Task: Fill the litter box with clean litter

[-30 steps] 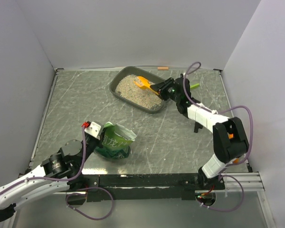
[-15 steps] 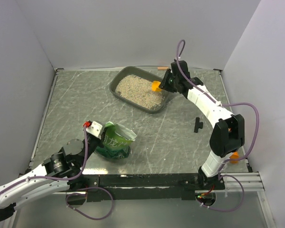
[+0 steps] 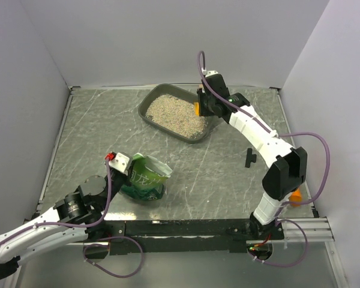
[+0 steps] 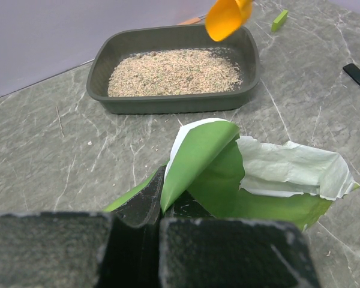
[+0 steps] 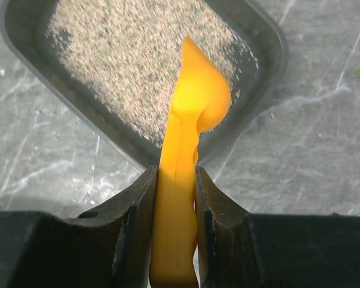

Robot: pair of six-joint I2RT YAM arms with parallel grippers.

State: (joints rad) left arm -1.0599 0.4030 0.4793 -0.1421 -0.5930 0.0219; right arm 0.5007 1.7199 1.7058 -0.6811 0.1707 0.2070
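You're looking down on a counter [image 3: 90, 138] that is showing a grey-green stone pattern, with pale veins running across it. Three plain panels are boxing it in: back wall [image 3: 168, 42], left wall [image 3: 24, 120], right wall [image 3: 330, 90], all reading pale lavender-white. A thin metal trim [image 3: 56, 141] is running along the counter's left edge. At the near edge a black strip [image 3: 186, 228] is sitting beside an aluminium rail [image 3: 315, 227]. Light is falling evenly from above, and shadows are lying soft and short.
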